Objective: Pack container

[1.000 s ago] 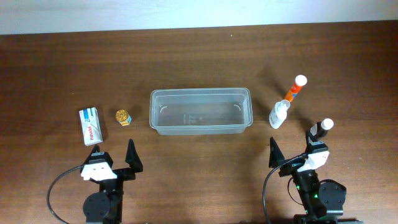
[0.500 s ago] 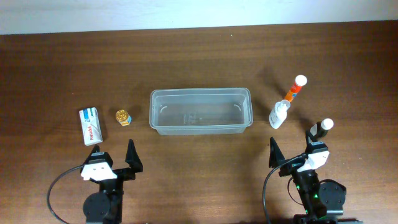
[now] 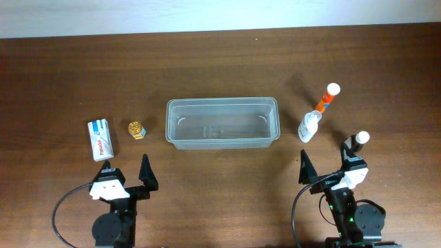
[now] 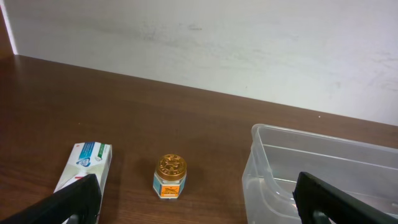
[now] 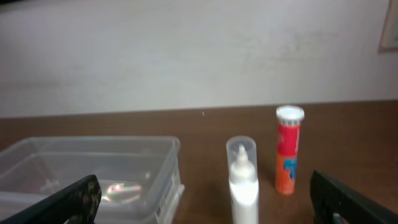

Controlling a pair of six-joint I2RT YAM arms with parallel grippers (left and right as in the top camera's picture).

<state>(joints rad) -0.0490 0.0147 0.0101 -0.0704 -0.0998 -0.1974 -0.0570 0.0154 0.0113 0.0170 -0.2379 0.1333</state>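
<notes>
Dark wood-grain table (image 3: 220, 62), clear round-cornered plastic container (image 3: 221, 124)

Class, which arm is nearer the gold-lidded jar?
Left. The left arm is just on the near side of the jar; the right arm is far off, past the container's other end.

Table (image 3: 69, 76) — container (image 3: 220, 101), box (image 3: 100, 139), jar (image 3: 136, 129), btl (image 3: 309, 126), tube (image 3: 326, 98)

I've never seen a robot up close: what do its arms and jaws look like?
The left arm and right arm are mostly black with round black joints, each with a white block near the wrist. The jaws are black, tapering prongs. A thin black cable loops beside each arm; small green lights dot the right arm.
</notes>
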